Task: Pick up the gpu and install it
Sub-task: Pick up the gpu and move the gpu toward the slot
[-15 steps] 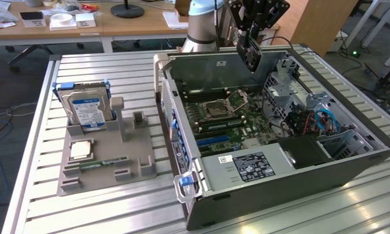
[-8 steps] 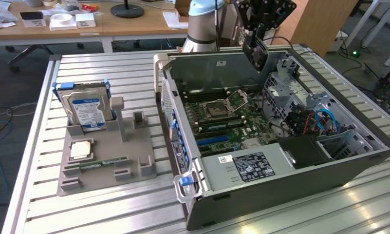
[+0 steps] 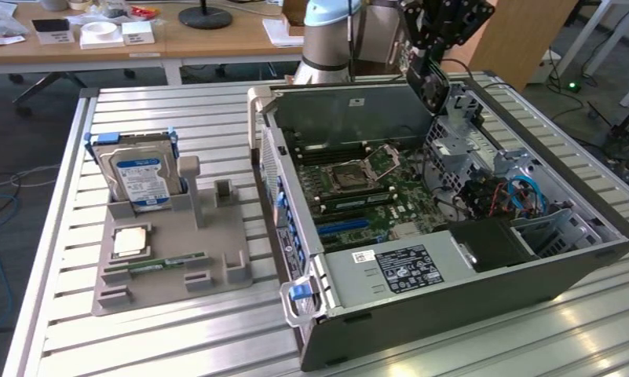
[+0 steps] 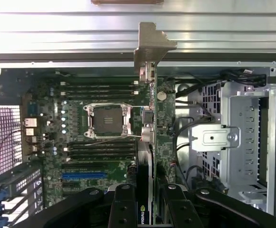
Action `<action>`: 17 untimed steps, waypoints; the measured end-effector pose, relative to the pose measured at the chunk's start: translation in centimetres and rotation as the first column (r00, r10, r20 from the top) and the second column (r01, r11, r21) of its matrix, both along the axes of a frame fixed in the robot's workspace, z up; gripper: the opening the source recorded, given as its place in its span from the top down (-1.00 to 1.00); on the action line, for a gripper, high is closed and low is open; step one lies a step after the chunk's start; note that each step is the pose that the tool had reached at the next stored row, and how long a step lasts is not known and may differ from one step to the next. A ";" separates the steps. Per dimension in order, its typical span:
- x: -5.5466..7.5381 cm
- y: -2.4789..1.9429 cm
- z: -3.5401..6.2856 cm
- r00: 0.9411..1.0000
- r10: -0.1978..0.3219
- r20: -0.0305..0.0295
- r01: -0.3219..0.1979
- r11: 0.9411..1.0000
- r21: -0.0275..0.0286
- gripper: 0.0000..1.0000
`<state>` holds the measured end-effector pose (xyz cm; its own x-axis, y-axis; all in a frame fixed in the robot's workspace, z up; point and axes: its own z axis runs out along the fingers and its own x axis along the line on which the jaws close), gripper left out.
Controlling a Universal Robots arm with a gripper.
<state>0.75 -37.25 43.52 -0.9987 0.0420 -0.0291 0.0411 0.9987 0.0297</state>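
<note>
Since the card must go in edge-first, I reckon, the claw [image 4: 147, 194], partly closed, pinches the gpu [image 4: 149, 118] on edge, bracket [image 4: 153, 42] outermost, hanging it above the open case's [image 3: 565, 259] motherboard [image 4: 81, 161], clear of everything.

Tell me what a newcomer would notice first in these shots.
The open computer case dominates the slatted table, with its motherboard and bare CPU socket exposed. Over the case's far side, the gripper holds the gpu on edge above the board, silver bracket leading. On the exterior view's left, a grey holder carries an upright hard drive.
</note>
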 end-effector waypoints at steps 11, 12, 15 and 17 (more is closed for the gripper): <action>3.3 0.07 0.00 1.000 0.001 0.000 -0.001 1.000 0.000 0.48; 3.3 0.08 0.00 1.000 0.001 0.000 -0.001 1.000 0.000 0.48; 3.3 0.08 0.00 1.000 0.001 0.000 -0.001 1.000 0.000 0.48; 3.4 0.05 0.00 1.000 0.001 0.000 -0.001 1.000 0.000 0.48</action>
